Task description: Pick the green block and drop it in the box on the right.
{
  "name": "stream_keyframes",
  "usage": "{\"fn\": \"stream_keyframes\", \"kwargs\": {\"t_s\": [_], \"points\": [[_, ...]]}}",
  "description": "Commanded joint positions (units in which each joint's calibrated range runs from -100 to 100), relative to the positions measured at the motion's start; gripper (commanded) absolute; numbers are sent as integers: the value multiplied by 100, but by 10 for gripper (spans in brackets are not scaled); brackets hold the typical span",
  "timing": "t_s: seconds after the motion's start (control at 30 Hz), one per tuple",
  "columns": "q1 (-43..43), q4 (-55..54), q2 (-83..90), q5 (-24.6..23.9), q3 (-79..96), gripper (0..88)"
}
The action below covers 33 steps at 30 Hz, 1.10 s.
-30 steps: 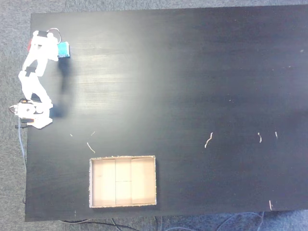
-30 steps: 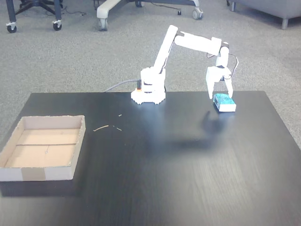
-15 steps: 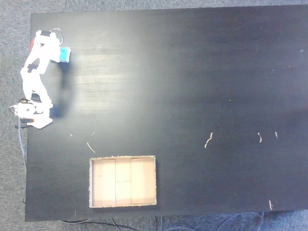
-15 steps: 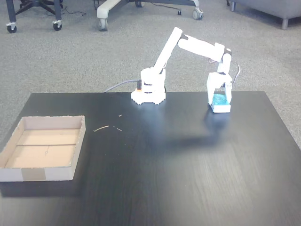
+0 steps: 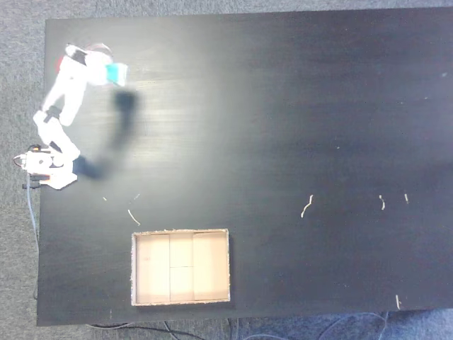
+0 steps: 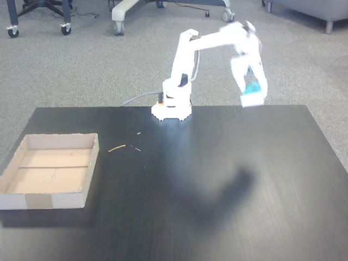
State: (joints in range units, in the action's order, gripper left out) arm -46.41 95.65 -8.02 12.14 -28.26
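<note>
- Carry step in hand: gripper [image 6: 253, 93] clamped on the block [image 6: 253, 88], held between the jaws, well above the table [image 6: 217, 163].
- Seen from above, block [image 5: 115, 73] at the jaw tips, gripper [image 5: 113, 73] near the table's far corner.
- Next, by judgement: swing across to the box [image 6: 32, 202], well apart from the jaws, then release over its pale floor; box [image 5: 132, 269] empty for now.
- Half a second earlier: block down on the table, jaws straddling it; now lifted, shadow cast wide.

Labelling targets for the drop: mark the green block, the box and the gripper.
green block [image 6: 252, 88], a fixed view, its teal face.
box [image 5: 181, 231], a fixed view, its top rim.
gripper [image 6: 253, 99], a fixed view, between the fingertips.
</note>
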Motion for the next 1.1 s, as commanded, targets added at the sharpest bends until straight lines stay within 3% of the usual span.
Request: {"fn": "stream_keyframes", "kwargs": {"t_s": [0.0, 0.17, 0.3, 0.7, 0.77, 0.9, 1.07], "points": [[2771, 295, 565, 381, -2242, 130], [6702, 187, 404, 786, -3149, 107], [8610, -961, 57, 987, -3185, 75], [8518, -5973, -1188, 1192, 1112, 100], [8533, -6138, -1425, 1226, 922, 119], [8533, -5989, -1543, 1372, 1212, 384], [8518, -5915, -1315, 1455, 1647, 439]]}}
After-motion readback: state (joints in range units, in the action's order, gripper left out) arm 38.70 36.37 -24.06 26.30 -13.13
